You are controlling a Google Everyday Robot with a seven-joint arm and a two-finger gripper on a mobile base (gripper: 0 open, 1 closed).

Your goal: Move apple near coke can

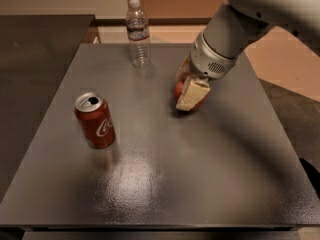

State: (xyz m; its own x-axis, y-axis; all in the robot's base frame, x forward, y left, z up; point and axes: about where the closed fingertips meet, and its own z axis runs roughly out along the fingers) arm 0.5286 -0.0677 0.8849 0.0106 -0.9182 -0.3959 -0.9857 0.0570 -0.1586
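My gripper [187, 99] clamped on one round red apple [178, 90], one glossy cylindrical red coke can [95, 120] upright well apart, one clear plastic bottle [138, 33], speckled grey table [200, 174].

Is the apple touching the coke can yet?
No, the apple sits at the gripper, well apart from the coke can, with table showing between them.

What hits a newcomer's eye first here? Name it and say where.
The big pale arm reaching in from the upper right, its gripper down over the red apple right of centre on the dark table. Then the red coke can standing upright at the left, apart from the apple, and the clear water bottle at the far edge.
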